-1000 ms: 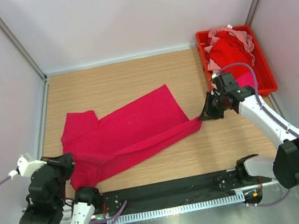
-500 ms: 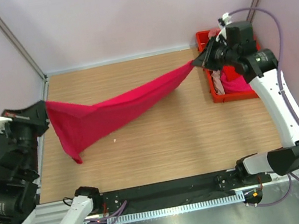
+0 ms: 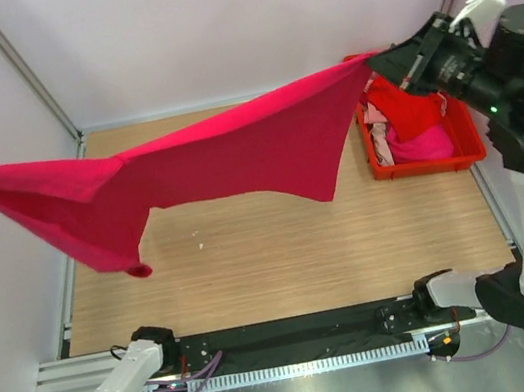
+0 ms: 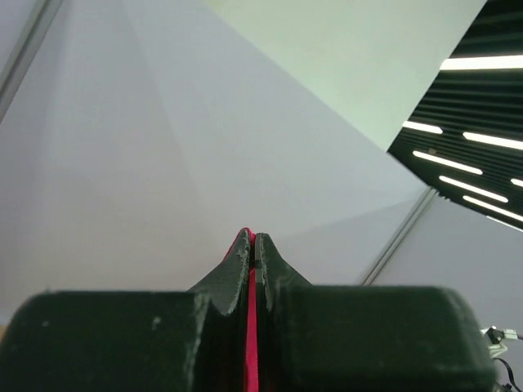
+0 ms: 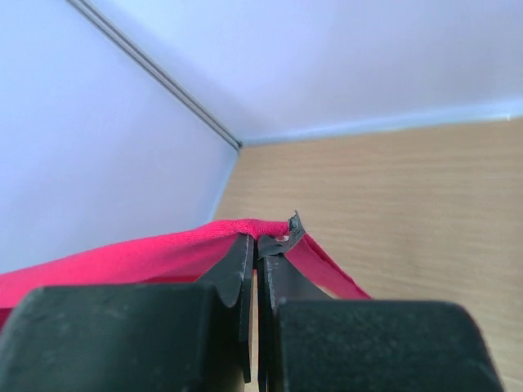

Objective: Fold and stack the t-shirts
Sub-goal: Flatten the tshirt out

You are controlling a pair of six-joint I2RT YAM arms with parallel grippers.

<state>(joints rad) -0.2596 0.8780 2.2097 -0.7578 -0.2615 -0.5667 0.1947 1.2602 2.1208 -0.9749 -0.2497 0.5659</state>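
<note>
**A:** What is the biggest thing here, counted from the fingers?

**B:** The wooden table [image 3: 284,263]. It lies well below both pairs of fingers.

**A:** And the shirt?

**B:** The crimson t-shirt [image 3: 234,150] is up in the air. It is stretched as a wide sheet from the fingers of the left gripper [image 4: 250,245] across to the fingers of the right gripper [image 5: 257,245]. One loose part sags down a little way in from the left fingers. Another corner hangs below and to the left of the right fingers. I cannot tell whether the lowest tip reaches the wood.

**A:** What sits under the right fingers?

**B:** The red bin [image 3: 474,146], on the table below them. In it lies a heap of shirts [image 3: 409,109], red and pale pink, crumpled, not folded.

**A:** How do the right fingers stand?

**B:** They are clamped together on the hem of the crimson t-shirt. In the right wrist view the red edge comes out at the tips and falls away on both sides of them.

**A:** And the left ones?

**B:** Pinched tight as well. The left wrist view shows a thin red strip of cloth caught between the two pads, right up to the tips. In the top view only a dark bit of that gripper shows, at the left border.

**A:** Anything smaller?

**B:** A white speck [image 3: 199,234] on the wood, well below the stretched cloth, nearer the left fingers than the right.
</note>
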